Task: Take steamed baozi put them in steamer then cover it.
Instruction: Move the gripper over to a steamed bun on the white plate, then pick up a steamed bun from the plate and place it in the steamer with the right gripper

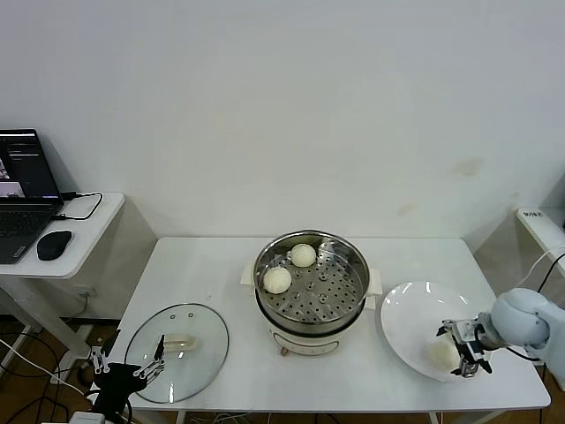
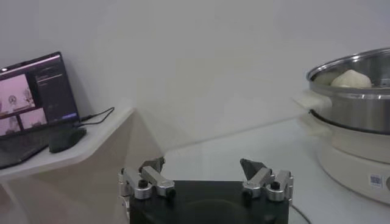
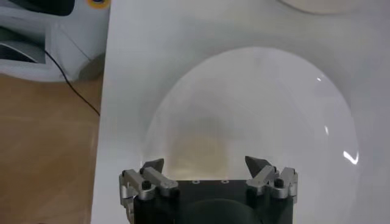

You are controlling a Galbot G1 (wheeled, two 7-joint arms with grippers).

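jaws apart, the right gripper (image 1: 466, 352) hovers over a baozi (image 1: 442, 353) on the plate (image 1: 415, 322) at the steamer's (image 1: 311, 278) four o'clock; two buns sit inside. next: descend, close gently. left gripper (image 1: 128, 364) idles open by the cover (image 1: 177, 349)
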